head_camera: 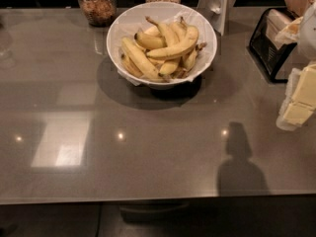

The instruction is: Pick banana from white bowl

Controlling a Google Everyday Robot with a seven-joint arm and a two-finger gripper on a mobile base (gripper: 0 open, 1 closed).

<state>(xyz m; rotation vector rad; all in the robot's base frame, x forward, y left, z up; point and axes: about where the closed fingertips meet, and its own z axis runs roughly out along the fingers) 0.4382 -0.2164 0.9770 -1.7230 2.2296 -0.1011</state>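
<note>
Camera view gives me the bananas [163, 51] heaped in the white bowl [114, 21], which sits toward the far edge of the bench [148, 157], about midway along it. The topmost banana lies across the heap, curving up toward the right rim. I judge it the best pick, since nothing rests on it. I would come down over its middle, crosswise to its length, then lift straight up so the paper lining [129, 18] and the neighbouring fruit stay put.

The gripper [298, 105] is at the right edge of the bench, well apart from the bowl and touching no banana. How wide it stands I cannot tell.

Beyond the bowl, two glass jars [97, 3] stand at the far edge. A black rack [269, 46] sits near the far right corner.
</note>
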